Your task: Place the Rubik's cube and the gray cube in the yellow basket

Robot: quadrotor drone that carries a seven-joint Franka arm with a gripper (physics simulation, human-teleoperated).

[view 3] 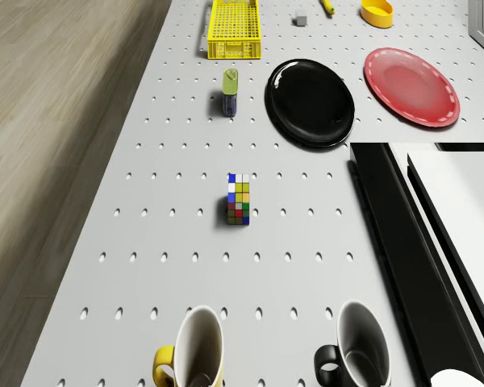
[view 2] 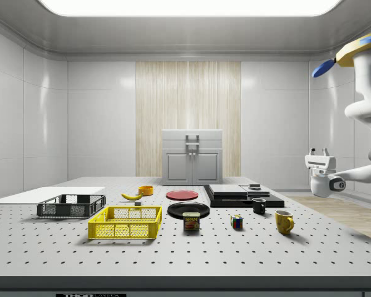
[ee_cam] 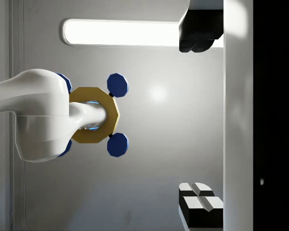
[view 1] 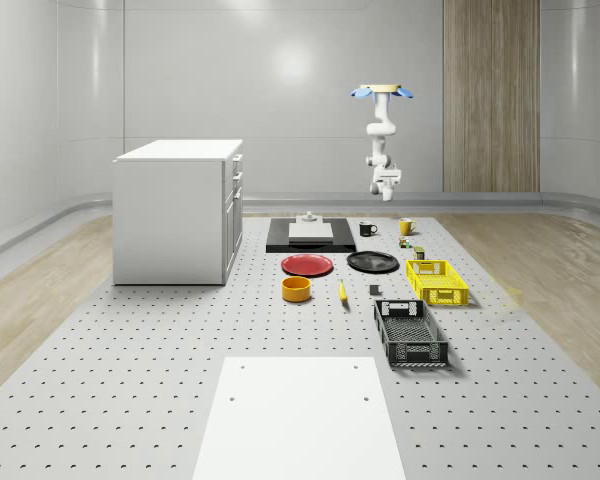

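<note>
Whole-scene: flat white sheet nearest. Lattice-walled yellow basket right of centre. Small matte gray cube just left of it. Rubik's cube farther back. Drone hovers upper right, over the table's far end.
Side: gripper at right edge, fingers wide apart, empty.
Drone view: Rubik's cube shows multicoloured tiles and sits on the perforated table.

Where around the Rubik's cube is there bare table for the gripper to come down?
Bare table rings the Rubik's cube on every side. The widest patch runs toward the table edge by the wood floor. Tighter: the black plate, the can, and the yellow mug and black mug.
</note>
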